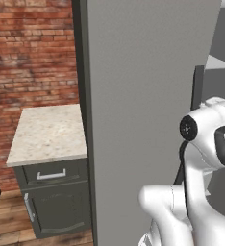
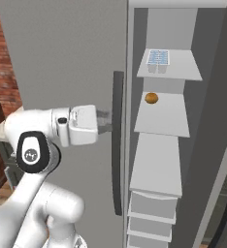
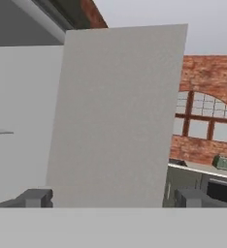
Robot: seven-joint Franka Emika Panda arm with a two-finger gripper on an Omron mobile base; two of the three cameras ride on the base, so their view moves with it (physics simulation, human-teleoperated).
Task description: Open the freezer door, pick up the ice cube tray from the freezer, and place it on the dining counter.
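Note:
The freezer door [image 2: 62,58] stands swung open, and a long dark handle [image 2: 118,145] runs down the right edge of the closed door to its left. My gripper [image 2: 105,122] is open, level with the upper part of that handle and right beside it, holding nothing. In the hand view the grey door panel [image 3: 115,116] rises ahead of the two spread fingertips [image 3: 35,197]. Inside the freezer [image 2: 164,160], the pale blue-white ice cube tray [image 2: 158,57] lies on the top shelf. The closed door [image 1: 143,120] fills the middle of the left base view. The dining counter is out of view.
A small orange item [image 2: 151,98] sits on the second shelf, with drawers [image 2: 152,206] below. Left of the closed door is a stone-topped cabinet [image 1: 49,134] with a drawer, against a brick wall [image 1: 32,53]. An arched window [image 3: 202,121] shows past the open door.

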